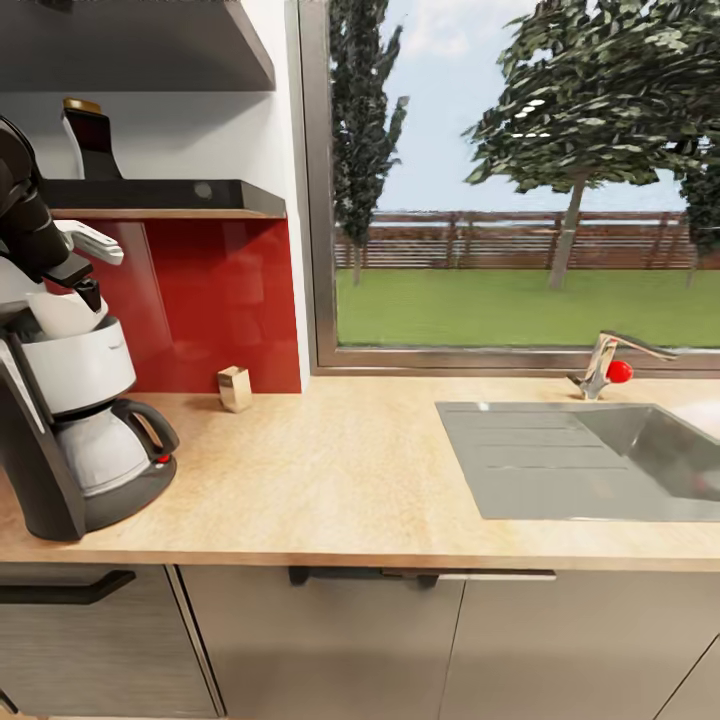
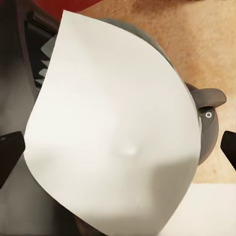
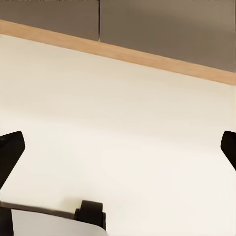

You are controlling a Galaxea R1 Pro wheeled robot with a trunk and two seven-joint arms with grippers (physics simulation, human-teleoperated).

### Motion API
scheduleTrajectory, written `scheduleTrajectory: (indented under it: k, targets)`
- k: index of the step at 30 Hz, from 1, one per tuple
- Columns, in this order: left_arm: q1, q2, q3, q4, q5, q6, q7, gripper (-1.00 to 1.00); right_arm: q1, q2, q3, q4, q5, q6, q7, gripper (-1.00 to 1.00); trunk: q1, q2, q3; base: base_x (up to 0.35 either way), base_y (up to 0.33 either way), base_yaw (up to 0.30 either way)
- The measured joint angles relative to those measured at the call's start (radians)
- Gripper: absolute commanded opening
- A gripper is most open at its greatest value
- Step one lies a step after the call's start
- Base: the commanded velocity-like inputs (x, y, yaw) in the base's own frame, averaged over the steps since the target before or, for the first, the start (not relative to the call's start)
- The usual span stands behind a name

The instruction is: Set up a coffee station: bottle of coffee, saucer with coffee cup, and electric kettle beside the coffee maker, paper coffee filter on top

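Overhead, left gripper [image 2: 118, 147] wide open above coffee maker [image 1: 75, 420] | right gripper [image 3: 118, 152] open — empty | bottle of coffee [image 1: 88, 140] on kitchen shelf [image 1: 165, 195]

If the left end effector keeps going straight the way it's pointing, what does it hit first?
Most likely the white paper filter on top of the coffee maker: it sits directly ahead of the left end effector and looks close, though depth is hard to judge.

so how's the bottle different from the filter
The bottle is dark with a gold cap; the filter is white paper.
The bottle stands on the black shelf; the filter sits lower, on top of the coffee maker.
The bottle looks taller than the filter.
The bottle is apart from the coffee maker, and no gripper holds either.
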Motion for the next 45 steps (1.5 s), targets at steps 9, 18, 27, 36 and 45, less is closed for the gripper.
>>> scheduleTrajectory:
  k: [9, 18, 27, 36, 45]
  targets:
    - [0.000, -0.001, 0.000, 0.000, 0.000, 0.000, -0.001, 1.00, 0.000, 0.000, 0.000, 0.000, 0.000, 0.000, 0.000, 1.00, -0.035, 0.063, 0.028, 0.000, 0.000, 0.000]
    - [0.000, 0.000, 0.002, 0.000, 0.001, 0.001, -0.003, 1.00, 0.000, 0.000, 0.000, 0.000, 0.000, 0.000, 0.000, 1.00, -0.069, 0.126, 0.056, 0.000, 0.000, 0.000]
    - [0.000, -0.001, 0.032, -0.022, 0.002, 0.001, -0.047, 1.00, 0.000, 0.000, 0.000, 0.000, 0.000, 0.000, 0.000, 1.00, -0.069, 0.126, 0.057, 0.000, 0.000, 0.000]
    - [0.000, 0.000, 0.133, -0.099, 0.002, 0.001, -0.174, 1.00, 0.000, 0.000, 0.000, 0.000, 0.000, 0.000, 0.000, 1.00, -0.069, 0.126, 0.057, 0.000, 0.000, 0.000]
    - [0.000, 0.000, 0.316, -0.117, 0.003, 0.001, -0.219, 1.00, 0.000, 0.000, 0.000, 0.000, 0.000, 0.000, 0.000, 1.00, -0.069, 0.126, 0.057, -0.054, 0.000, 0.000]
